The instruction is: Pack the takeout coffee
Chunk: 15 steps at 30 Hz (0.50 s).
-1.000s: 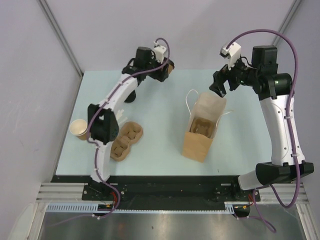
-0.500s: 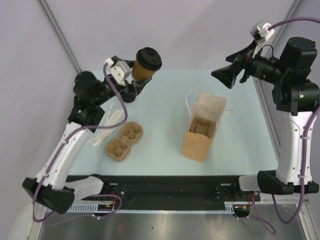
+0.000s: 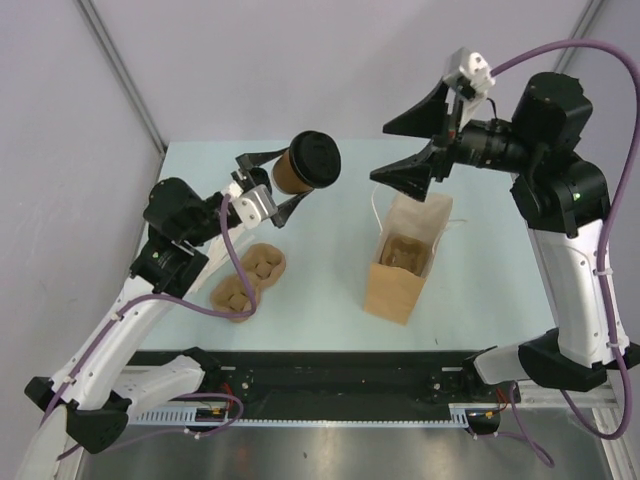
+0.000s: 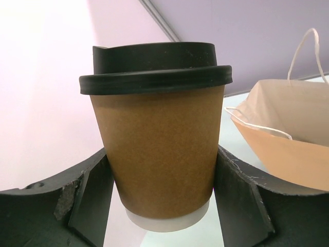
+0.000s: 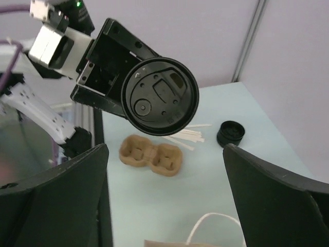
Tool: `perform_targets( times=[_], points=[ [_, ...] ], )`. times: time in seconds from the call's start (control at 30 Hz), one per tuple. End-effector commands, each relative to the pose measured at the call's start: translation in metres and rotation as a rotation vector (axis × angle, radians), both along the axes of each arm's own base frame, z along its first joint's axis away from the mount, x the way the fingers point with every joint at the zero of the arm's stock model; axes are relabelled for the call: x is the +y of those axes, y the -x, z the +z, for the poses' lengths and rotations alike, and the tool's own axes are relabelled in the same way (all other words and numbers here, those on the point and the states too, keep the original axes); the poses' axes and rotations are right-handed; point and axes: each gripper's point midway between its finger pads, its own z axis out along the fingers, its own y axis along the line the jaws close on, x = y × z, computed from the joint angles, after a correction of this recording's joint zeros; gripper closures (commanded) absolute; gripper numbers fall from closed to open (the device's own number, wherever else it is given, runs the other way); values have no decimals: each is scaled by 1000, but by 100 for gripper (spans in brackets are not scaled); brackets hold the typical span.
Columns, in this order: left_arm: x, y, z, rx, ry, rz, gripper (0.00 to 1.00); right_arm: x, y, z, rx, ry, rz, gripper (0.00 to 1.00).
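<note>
Brown paper cup with round black lid [image 3: 314,160] pinched between left gripper's [image 3: 292,176] jaws, seemingly for bagging; right gripper's [image 3: 380,150] jaws spread; tan paper bag [image 3: 398,282] below them.

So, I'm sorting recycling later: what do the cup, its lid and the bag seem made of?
The cup looks like brown paper or card: matte, with a fine fibrous grain. The lid is black, probably plastic: smooth moulded rim with a slight sheen. The bag looks like brown kraft-type paper: matte, with sharp folds and creases.
</note>
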Motion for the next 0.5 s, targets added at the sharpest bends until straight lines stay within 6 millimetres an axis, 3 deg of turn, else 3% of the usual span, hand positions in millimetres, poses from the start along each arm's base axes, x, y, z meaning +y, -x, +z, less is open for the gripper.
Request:
perform_targets(
  times=[0.0,0.17,0.2,0.47],
  points=[
    [-5,11,-3,-50,-37,-29,28,6,8,0,-252,120,-49,0],
    [-14,23,-12,-93,-73,-74,28,24,20,-19,-386,202,-17,0],
    [-16,25,-12,-97,-75,-84,28,31,19,-32,-397,230,-5,0],
    [-26,39,-21,-93,-102,-139,30,39,25,-39,-459,228,6,0]
  ],
)
